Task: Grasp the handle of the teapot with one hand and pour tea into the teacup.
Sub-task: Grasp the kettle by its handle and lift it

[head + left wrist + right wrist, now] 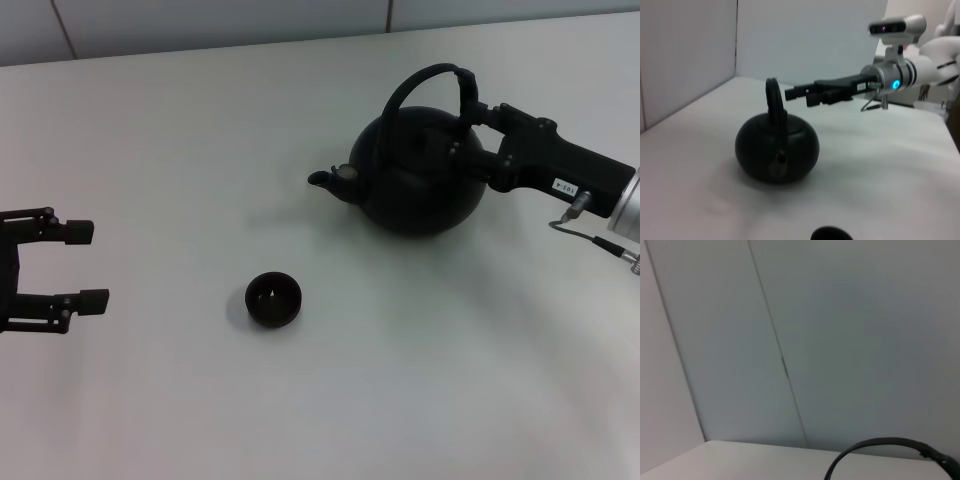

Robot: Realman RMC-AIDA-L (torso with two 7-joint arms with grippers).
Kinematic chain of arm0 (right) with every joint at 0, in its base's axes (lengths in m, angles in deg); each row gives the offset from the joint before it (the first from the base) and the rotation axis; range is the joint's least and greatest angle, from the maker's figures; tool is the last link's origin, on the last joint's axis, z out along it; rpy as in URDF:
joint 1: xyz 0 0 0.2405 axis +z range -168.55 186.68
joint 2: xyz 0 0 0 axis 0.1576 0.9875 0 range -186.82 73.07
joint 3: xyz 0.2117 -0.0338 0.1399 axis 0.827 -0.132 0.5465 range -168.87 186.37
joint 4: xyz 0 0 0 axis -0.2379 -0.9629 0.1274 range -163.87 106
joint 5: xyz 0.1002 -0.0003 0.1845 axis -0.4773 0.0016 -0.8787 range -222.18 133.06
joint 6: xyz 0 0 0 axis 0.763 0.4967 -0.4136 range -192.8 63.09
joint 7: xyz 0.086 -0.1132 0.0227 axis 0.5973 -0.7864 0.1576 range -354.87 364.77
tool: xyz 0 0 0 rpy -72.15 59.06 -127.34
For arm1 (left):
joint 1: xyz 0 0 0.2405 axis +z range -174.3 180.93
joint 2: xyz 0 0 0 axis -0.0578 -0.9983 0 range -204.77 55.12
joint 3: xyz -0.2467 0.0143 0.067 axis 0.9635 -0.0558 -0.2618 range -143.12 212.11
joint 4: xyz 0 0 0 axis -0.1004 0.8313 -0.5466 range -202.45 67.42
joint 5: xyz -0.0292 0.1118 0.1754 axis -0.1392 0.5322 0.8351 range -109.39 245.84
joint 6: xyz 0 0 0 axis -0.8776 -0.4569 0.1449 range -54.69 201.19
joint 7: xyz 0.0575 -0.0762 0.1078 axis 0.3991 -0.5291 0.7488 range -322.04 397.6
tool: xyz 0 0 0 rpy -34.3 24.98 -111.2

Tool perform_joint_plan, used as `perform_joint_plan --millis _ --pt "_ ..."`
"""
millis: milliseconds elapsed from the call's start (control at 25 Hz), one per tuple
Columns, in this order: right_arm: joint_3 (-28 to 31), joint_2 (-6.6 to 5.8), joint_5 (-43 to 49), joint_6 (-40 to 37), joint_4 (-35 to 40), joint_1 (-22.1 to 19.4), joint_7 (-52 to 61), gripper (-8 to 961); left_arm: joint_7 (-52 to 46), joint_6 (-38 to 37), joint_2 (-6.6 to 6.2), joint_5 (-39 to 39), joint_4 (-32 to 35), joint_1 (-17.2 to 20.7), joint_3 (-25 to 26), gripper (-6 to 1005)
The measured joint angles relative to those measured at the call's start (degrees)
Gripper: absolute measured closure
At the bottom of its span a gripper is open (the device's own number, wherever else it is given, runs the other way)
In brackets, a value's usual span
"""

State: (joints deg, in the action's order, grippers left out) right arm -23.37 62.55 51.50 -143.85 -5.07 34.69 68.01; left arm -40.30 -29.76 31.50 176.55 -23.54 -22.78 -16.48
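Left gripper (88,265) waits at the table's (180,150) left edge, fingers spread wide and holding nothing. The cup (273,299) sits toward the middle, with the pot (415,175) behind it to the right, spout facing left. At the far right, the right gripper (468,120) is against the handle (420,85), though it has not closed; a loose grip there could let the pot swing or slip when lifted, spilling tea short of the cup.

A plain white counter (200,150) fills most of the head view. Behind its far edge stands a pale grey wall (220,20) with thin vertical seams.
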Motion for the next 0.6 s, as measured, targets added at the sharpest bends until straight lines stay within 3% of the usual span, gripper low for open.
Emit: perform_joint_plan --millis 120,320,600 --pt "0.0 0.02 -0.2 0.4 -0.1 -0.1 0.3 127 0.2 0.2 1.30 2.0 3.7 1.6 0.9 181" --pt "0.1 -0.05 -0.7 0.4 0.6 -1.2 0.7 127 1.9 0.1 2.79 2.3 4.2 2.0 3.4 182" --pt "1.0 -0.04 -1.1 5.8 1.2 -1.6 -4.1 128 2.3 0.9 3.38 2.5 4.0 1.9 4.6 182"
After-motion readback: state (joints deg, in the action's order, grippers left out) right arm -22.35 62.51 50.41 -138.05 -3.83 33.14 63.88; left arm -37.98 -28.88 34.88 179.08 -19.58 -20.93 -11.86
